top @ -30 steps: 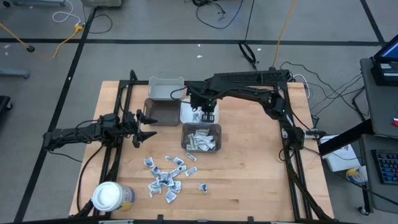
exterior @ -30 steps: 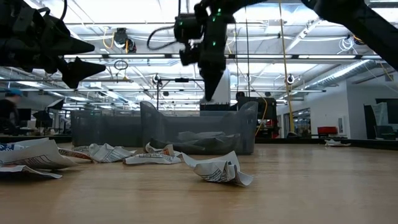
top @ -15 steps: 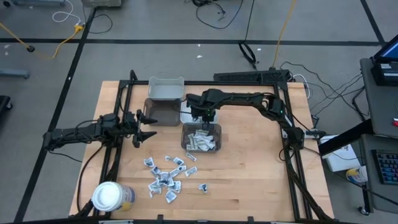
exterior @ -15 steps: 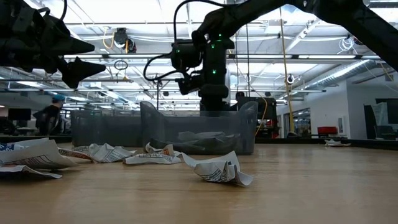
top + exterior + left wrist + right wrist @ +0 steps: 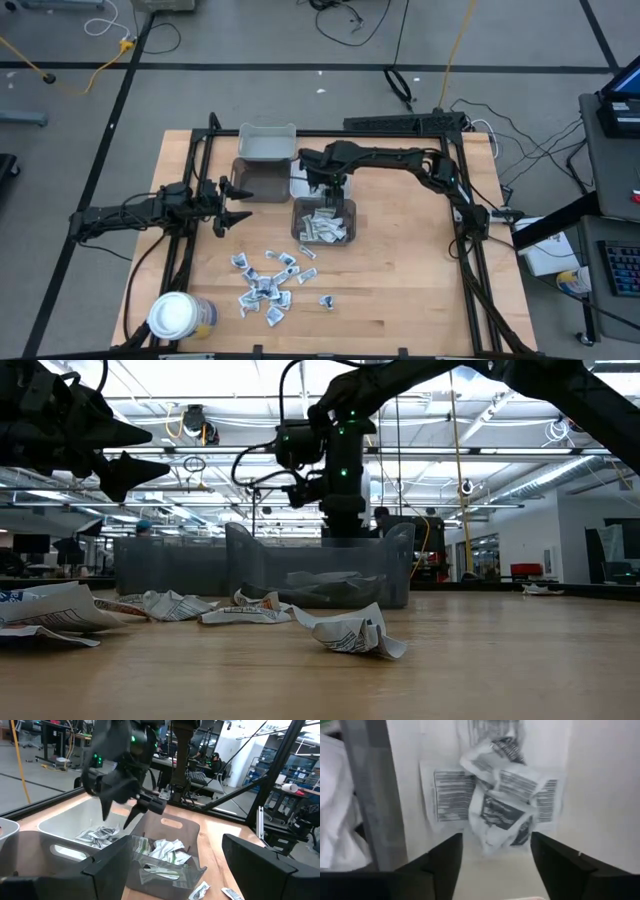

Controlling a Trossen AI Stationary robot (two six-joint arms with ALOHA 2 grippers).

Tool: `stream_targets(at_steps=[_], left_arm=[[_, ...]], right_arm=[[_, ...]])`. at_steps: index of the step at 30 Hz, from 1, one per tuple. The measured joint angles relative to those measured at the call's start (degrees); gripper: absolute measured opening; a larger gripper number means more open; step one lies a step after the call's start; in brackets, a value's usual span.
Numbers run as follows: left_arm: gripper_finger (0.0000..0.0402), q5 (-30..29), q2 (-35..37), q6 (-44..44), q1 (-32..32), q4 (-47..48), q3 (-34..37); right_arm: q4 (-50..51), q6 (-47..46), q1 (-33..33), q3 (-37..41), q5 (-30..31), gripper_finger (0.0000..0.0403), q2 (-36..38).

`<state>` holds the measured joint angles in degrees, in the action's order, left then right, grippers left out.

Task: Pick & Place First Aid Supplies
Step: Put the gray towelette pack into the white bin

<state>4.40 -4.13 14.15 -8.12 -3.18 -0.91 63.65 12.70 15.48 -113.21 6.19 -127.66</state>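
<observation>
The right gripper (image 5: pixel 331 184) has dropped from high above the bins to hang low over the white bin (image 5: pixel 303 186) — a delivery, by the look of it. Its fingers (image 5: pixel 445 862) stand apart, holding nothing; crumpled packets (image 5: pixel 502 805) lie on the bin floor just below. More packets (image 5: pixel 265 282) wait scattered on the table, the left gripper (image 5: pixel 228 204) idling open nearby.

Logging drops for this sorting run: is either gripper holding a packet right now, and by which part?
Nothing is held. The right gripper hangs open over packets lying in the white bin. The left gripper waits open and empty, off to the side.
</observation>
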Motion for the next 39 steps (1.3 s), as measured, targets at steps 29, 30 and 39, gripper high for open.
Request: stream_targets(at_steps=[29,30,39], left_arm=[[0.031,0.0,0.0,0.0,0.0,0.0,0.0],[0.031,0.0,0.0,0.0,0.0,0.0,0.0],[0.031,0.0,0.0,0.0,0.0,0.0,0.0]], right_arm=[[-2.9,-34.6,10.6,14.8,-0.2,0.0251,20.6],[-4.4,-34.7,11.5,18.1,-0.2,0.0251,22.9],[-7.6,-36.2,19.9,40.8,4.3,0.0251,40.3]])
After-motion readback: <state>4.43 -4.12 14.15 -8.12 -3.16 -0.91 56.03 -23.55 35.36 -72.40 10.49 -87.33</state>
